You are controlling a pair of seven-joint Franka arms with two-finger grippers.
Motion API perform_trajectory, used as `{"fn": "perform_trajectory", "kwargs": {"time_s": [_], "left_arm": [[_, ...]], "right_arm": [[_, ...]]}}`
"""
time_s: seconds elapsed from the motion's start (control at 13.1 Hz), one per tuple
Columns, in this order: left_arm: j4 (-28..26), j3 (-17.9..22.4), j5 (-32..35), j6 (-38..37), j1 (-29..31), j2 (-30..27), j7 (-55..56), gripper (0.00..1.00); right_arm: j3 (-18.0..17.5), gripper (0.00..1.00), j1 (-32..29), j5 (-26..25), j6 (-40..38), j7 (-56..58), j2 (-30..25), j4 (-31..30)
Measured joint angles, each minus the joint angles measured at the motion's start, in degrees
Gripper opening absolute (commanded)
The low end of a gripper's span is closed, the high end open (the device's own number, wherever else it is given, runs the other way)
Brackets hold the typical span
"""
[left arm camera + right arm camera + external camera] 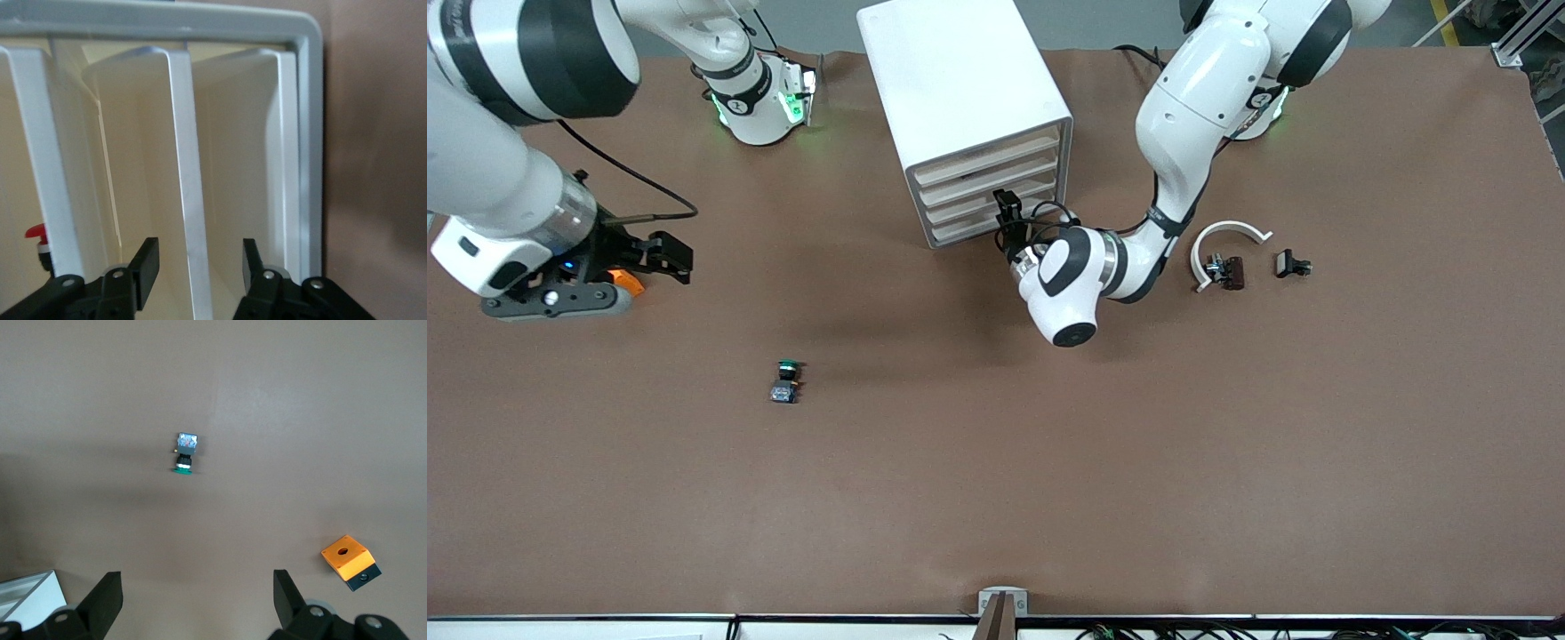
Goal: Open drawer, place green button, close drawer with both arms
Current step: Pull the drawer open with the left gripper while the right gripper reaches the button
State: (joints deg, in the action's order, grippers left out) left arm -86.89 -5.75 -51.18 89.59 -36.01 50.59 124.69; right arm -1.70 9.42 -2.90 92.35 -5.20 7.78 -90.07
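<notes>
The button (786,380), with a green cap, black body and blue base, lies on its side on the brown table, nearer the front camera than the white drawer cabinet (960,80). It also shows in the right wrist view (185,453). The cabinet's drawers look shut. My left gripper (1007,206) is in front of the cabinet's lower drawers. In the left wrist view it is open (200,263), with one finger on each side of a drawer's handle rail (190,200), not touching it. My right gripper (674,253) is open and empty above the table toward the right arm's end, also seen in its wrist view (197,587).
An orange block with a hole (628,283) lies under the right hand, and shows in the right wrist view (347,561). A white curved piece (1227,233), a small dark part (1227,270) and a black clip (1291,264) lie toward the left arm's end. A small red-capped item (35,232) shows inside the cabinet.
</notes>
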Motion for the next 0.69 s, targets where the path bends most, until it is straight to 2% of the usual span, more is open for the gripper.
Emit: {"fn": "perform_trajectory", "kwargs": {"time_s": [0.08,0.23,0.54,0.69], "left_arm": [[0.0,0.0,-0.4,0.0,-0.3,0.2,0.0,0.34],[0.0,0.0,-1.2,-0.1,-1.0,0.6,0.0,0.0],[0.1,0.3,-1.6,-0.7,-1.1,0.7,0.8,0.0],[0.5,1.0,-1.8,-0.9,0.1,0.7,0.9,0.0]], "right_arm": [[0.0,1.0,0.2,0.0,0.3,0.0,1.1,-0.2],[0.0,1.0,0.6,0.0,3.6,0.0,3.0,-1.7],[0.0,1.0,1.2,0.0,17.3,-0.1,5.2,-10.3],[0.2,1.0,1.1,0.0,20.9,-0.2,6.8,-12.3]]}}
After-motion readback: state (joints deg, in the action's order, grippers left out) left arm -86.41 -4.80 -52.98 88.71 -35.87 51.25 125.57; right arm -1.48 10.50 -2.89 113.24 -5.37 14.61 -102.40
